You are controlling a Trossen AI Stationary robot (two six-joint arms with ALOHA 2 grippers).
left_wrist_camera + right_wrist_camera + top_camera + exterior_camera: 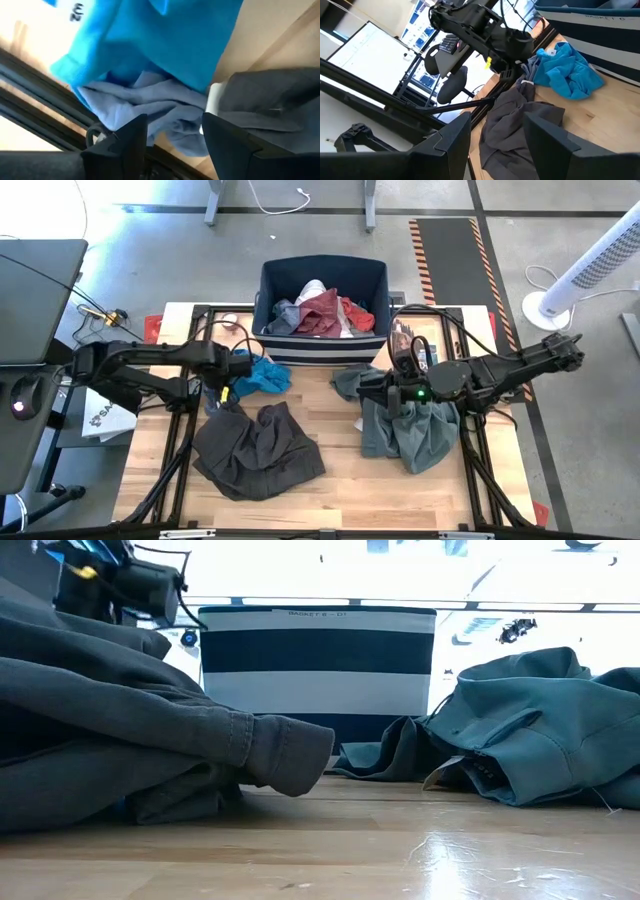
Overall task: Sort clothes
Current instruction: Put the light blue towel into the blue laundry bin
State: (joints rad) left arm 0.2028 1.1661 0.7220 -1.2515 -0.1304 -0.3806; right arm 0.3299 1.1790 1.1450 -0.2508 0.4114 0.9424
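The clothes are split between the bin (322, 280) and the table (330, 490), so the sorting looks partly done at best. Inside the navy striped bin lie several pieces — a maroon piece (322, 312), something white (310, 288), a red piece (358, 315) and a grey one (283, 315); more may be buried under them, I cannot tell. Three garments are left on the wood: the dark grey-brown trousers (255, 452) at front left, the grey-green shirt (410, 435) at front right, and the bright blue piece (262, 375) just in front of the bin, with a paler blue-grey fold (150, 102) under it that may be a fourth item. The left gripper (172, 132) hangs close over the blue-grey fold, fingers spread, holding nothing. The right gripper (495, 137) sits above the shirt — its fingers also apart and empty. Two arms, one bin.
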